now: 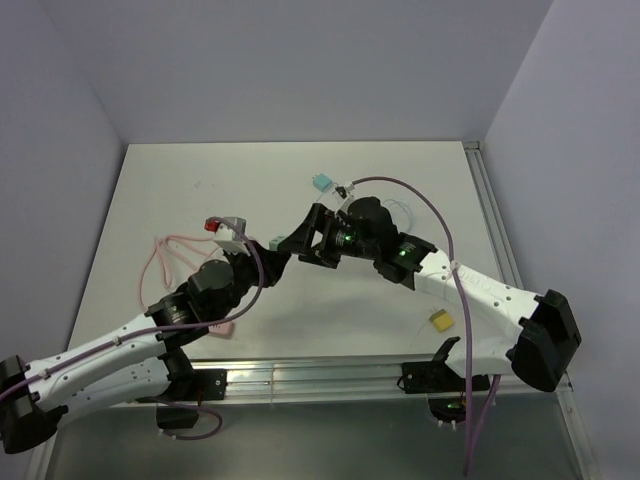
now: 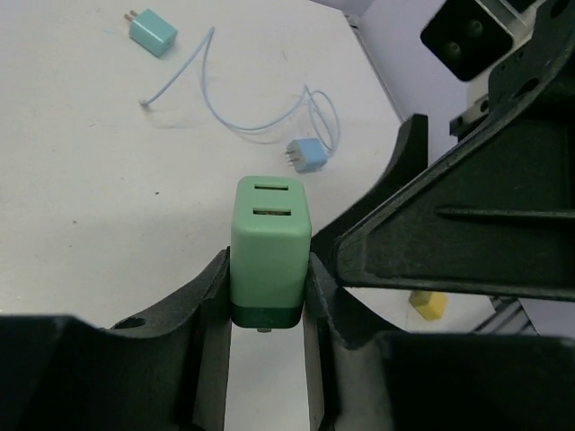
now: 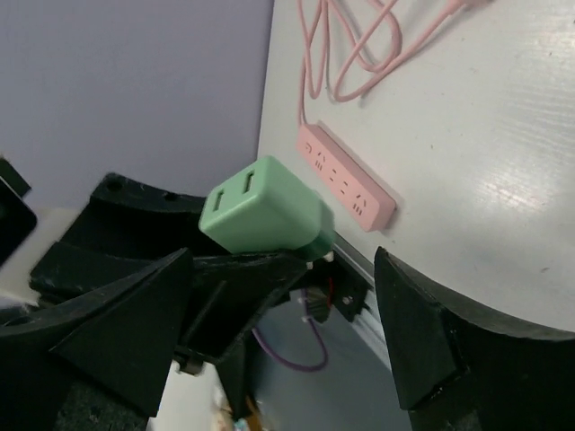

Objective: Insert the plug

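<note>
Looking through the left wrist camera, we see the left fingers (image 2: 212,296) closed narrow on the green charger (image 2: 269,247), one finger pressed on each side of its lower part. The face with two slots is turned to that camera. The charger is held above the tabletop (image 1: 260,180), not lying on it. Our landmark is the pink power strip (image 3: 346,175), which lies flat on the tabletop with its pink cable (image 3: 359,54) in loose loops behind it. In the top view the strip (image 1: 222,328) is partly hidden under the left arm, and the charger (image 1: 274,243) hangs beyond the strip, toward the back wall and a little to the right, clearly apart from it. The right fingers (image 3: 135,323) stand wide and hold nothing. In the right wrist view the charger (image 3: 265,211) shows in the gap between them, and we see no touch between it and either finger. Far beyond the strip, near the back of the tabletop, lies a teal charger (image 2: 151,32). A thin light blue cable (image 2: 216,108) curls from there to a small blue plug (image 2: 307,154). Well to the right of the strip, near the front edge, sits a small yellow block (image 1: 440,320).
</note>
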You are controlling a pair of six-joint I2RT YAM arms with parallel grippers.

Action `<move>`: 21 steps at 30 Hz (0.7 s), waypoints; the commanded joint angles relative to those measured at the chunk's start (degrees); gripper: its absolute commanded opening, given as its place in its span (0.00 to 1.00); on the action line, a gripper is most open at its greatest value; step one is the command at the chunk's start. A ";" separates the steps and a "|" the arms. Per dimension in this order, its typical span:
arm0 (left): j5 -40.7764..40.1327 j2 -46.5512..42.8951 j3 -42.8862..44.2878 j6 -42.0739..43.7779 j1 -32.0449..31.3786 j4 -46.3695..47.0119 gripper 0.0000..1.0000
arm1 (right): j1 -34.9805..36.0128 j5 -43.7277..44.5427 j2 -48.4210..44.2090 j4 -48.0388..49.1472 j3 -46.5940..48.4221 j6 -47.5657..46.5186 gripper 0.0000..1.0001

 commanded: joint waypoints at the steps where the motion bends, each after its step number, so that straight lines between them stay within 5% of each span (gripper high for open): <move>1: 3.58 -4.84 4.44 0.95 0.33 -5.18 0.00 | -1.92 -5.65 -4.45 -1.00 1.41 -12.33 0.88; 9: 24.13 -12.68 6.29 5.96 0.77 -12.03 0.00 | -6.22 -17.33 -8.92 -5.76 3.60 -33.25 0.77; 21: 42.08 -10.22 7.79 4.64 0.77 -8.36 0.00 | -6.67 -44.06 -11.49 0.67 4.91 -44.17 0.65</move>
